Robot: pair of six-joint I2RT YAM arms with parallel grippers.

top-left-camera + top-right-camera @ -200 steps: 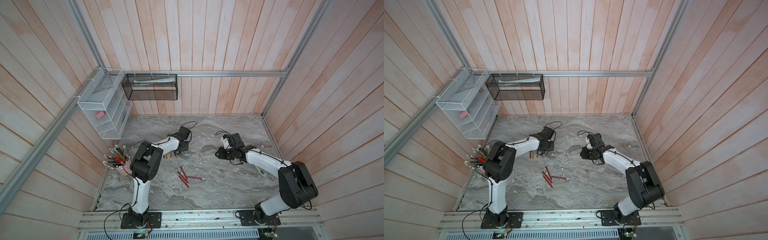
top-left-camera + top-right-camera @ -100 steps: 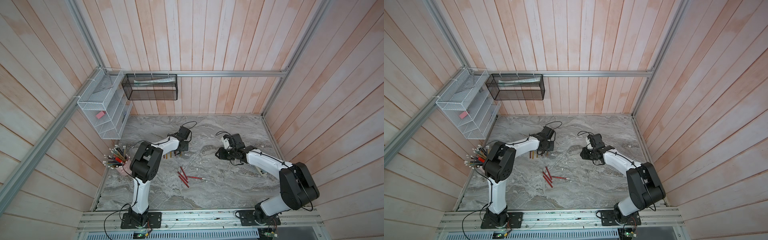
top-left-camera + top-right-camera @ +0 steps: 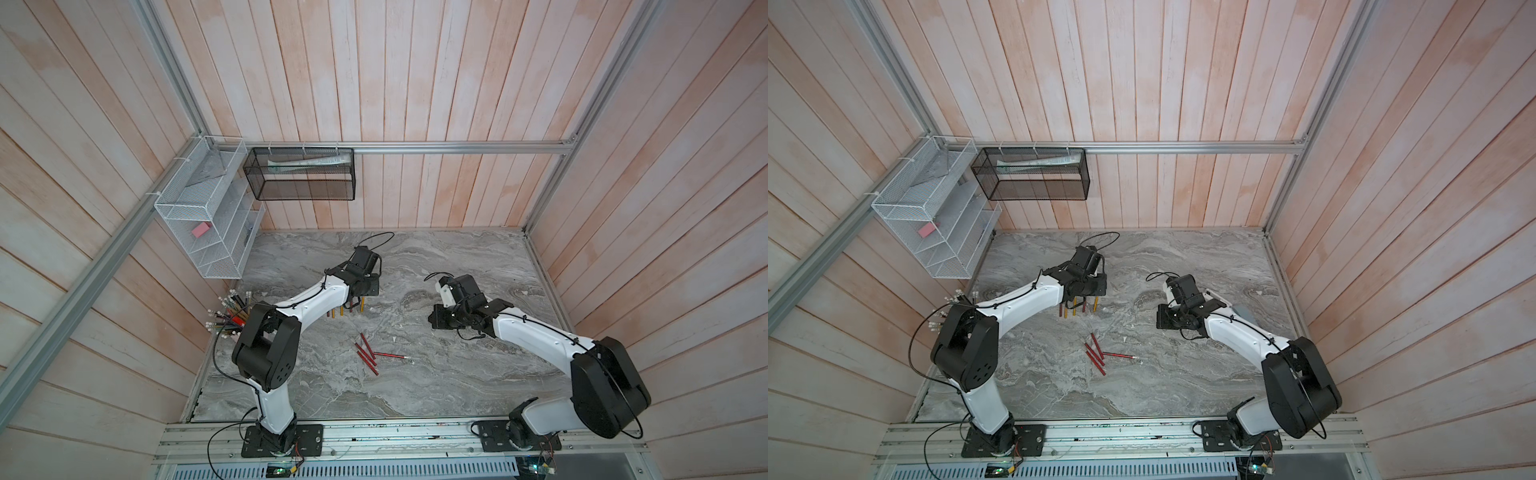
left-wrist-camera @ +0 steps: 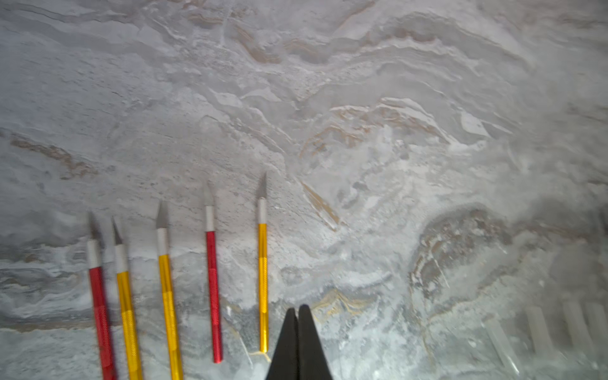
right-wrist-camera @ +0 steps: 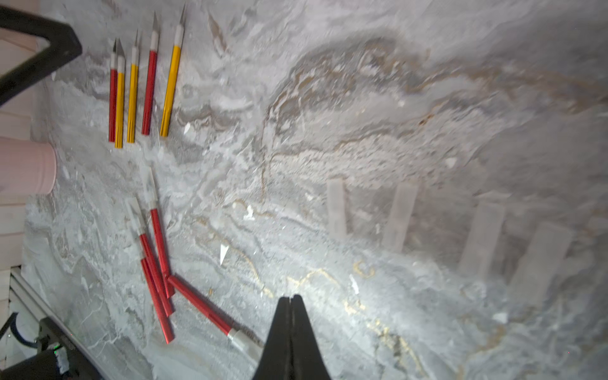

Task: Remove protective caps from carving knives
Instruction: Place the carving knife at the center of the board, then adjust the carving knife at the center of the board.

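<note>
Five uncapped carving knives (image 4: 212, 279) lie in a row, red and yellow, with bare grey blades. In both top views this row (image 3: 345, 311) sits just under my left gripper (image 3: 365, 289). My left gripper (image 4: 297, 309) is shut and empty, beside the row's last yellow knife (image 4: 262, 283). Several red knives (image 5: 158, 263) lie in a loose pile (image 3: 368, 353), translucent caps (image 5: 135, 214) still on their tips. Several removed protective caps (image 5: 399, 217) lie in a row on the marble. My right gripper (image 5: 290, 297) is shut and empty, close to one red knife's capped end (image 5: 243, 340).
A pink cup of pencils (image 3: 232, 318) stands at the table's left edge. A white wire rack (image 3: 208, 224) and a black mesh basket (image 3: 299, 174) hang on the walls. Small white flecks (image 5: 223, 253) dot the marble table (image 3: 415, 382).
Both grippers' jaws have come together. Both arms have shifted noticeably, and the knives lie where they were.
</note>
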